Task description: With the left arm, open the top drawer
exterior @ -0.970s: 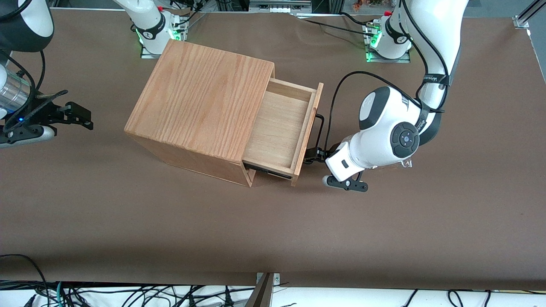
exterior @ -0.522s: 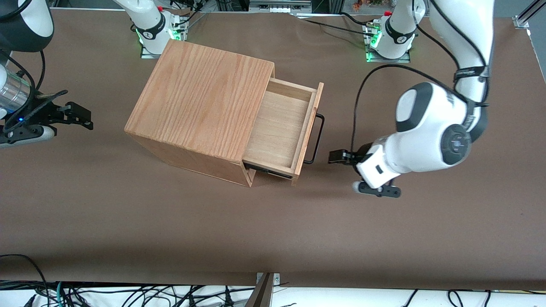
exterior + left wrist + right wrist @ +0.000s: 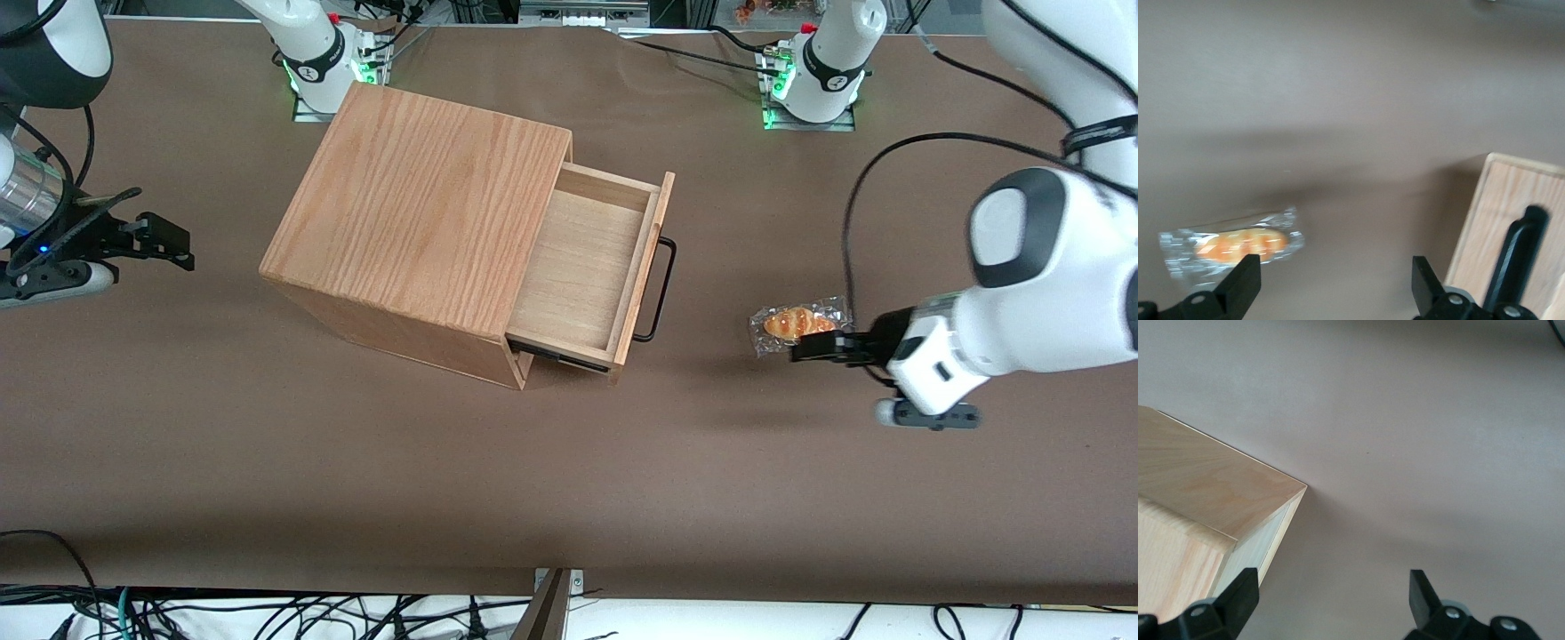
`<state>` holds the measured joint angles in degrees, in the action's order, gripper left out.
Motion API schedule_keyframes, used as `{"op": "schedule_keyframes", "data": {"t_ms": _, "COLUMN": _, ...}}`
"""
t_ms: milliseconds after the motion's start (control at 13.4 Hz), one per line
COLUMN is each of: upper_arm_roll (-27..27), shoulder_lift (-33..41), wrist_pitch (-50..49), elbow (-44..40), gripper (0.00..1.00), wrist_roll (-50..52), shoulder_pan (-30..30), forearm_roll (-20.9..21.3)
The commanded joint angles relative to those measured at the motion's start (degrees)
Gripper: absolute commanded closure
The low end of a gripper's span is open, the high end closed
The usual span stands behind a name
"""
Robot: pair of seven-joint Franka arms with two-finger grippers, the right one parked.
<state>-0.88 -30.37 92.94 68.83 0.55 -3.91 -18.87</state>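
Shallow light-wood top drawer (image 3: pixel 582 267), thin black bar handle (image 3: pixel 660 289): pulled out, well apart from tool; small black tool (image 3: pixel 816 347): fingers spread, empty, beside wrapped orange bun (image 3: pixel 794 324); advice: retreat clear of bun, drawer undisturbed

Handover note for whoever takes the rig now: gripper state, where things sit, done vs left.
Gripper: open, holding nothing, well clear of the cabinet, over a wrapped bread roll toward the working arm's end.
Top drawer: pulled out, nothing visible inside, black bar handle free.
Done: drawer open, handle released.
Left: probably nothing beyond parking the left arm.
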Motion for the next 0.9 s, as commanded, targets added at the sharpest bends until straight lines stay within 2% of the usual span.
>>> {"op": "schedule_keyframes", "data": {"t_ms": 0, "upper_arm_roll": -0.70, "shoulder_lift": 2.06, "wrist_pitch": -4.43, "elbow": 0.16, "gripper": 0.00, "wrist_roll": -9.04, "shoulder_pan": 4.51, "forearm_roll": 3.05}}
{"op": "schedule_keyframes", "data": {"t_ms": 149, "upper_arm_roll": -0.70, "shoulder_lift": 3.73, "wrist_pitch": -4.53, "elbow": 0.16, "gripper": 0.00, "wrist_roll": -10.21, "shoulder_pan": 6.80, "forearm_roll": 5.85}}
{"op": "schedule_keyframes", "data": {"t_ms": 299, "upper_arm_roll": -0.96, "shoulder_lift": 6.27, "wrist_pitch": -5.40, "elbow": 1.12, "gripper": 0.00, "wrist_roll": -10.56, "shoulder_pan": 6.98, "forearm_roll": 11.46}}
{"op": "schedule_keyframes", "data": {"t_ms": 448, "upper_arm_roll": -0.52, "shoulder_lift": 10.65, "wrist_pitch": -5.41, "elbow": 4.19, "gripper": 0.00, "wrist_roll": -11.44, "shoulder_pan": 6.20, "forearm_roll": 12.72}}
{"op": "schedule_keyframes", "data": {"t_ms": 672, "upper_arm_roll": -0.52, "shoulder_lift": 18.74, "wrist_pitch": -5.32, "elbow": 11.30, "gripper": 0.00, "wrist_roll": -13.03, "shoulder_pan": 3.84, "forearm_roll": 21.57}}
{"op": "schedule_keyframes", "data": {"t_ms": 821, "upper_arm_roll": -0.52, "shoulder_lift": 23.13, "wrist_pitch": -6.10, "elbow": 14.82, "gripper": 0.00, "wrist_roll": -12.59, "shoulder_pan": 3.73, "forearm_roll": 22.04}}
